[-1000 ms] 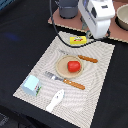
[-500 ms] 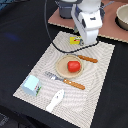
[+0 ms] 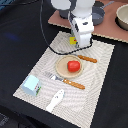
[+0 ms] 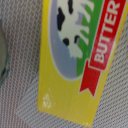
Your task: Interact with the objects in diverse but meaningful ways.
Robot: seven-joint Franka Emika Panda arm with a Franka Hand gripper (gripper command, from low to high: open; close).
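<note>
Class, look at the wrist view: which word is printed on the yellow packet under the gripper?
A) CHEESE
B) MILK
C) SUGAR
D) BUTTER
D: the wrist view shows the yellow packet bearing a red banner that reads BUTTER beside a cow picture.

The arm's white gripper (image 3: 83, 39) hangs low over the yellow packet (image 3: 73, 40), mostly hiding it; its jaws seemingly can't be made out. A red tomato (image 3: 73, 66) sits on the tan plate (image 3: 61, 70).

A light-blue carton and a white item lay along the mat's near edge; the plate (image 3: 62, 71) and cutlery seemingly crowded the middle.
</note>
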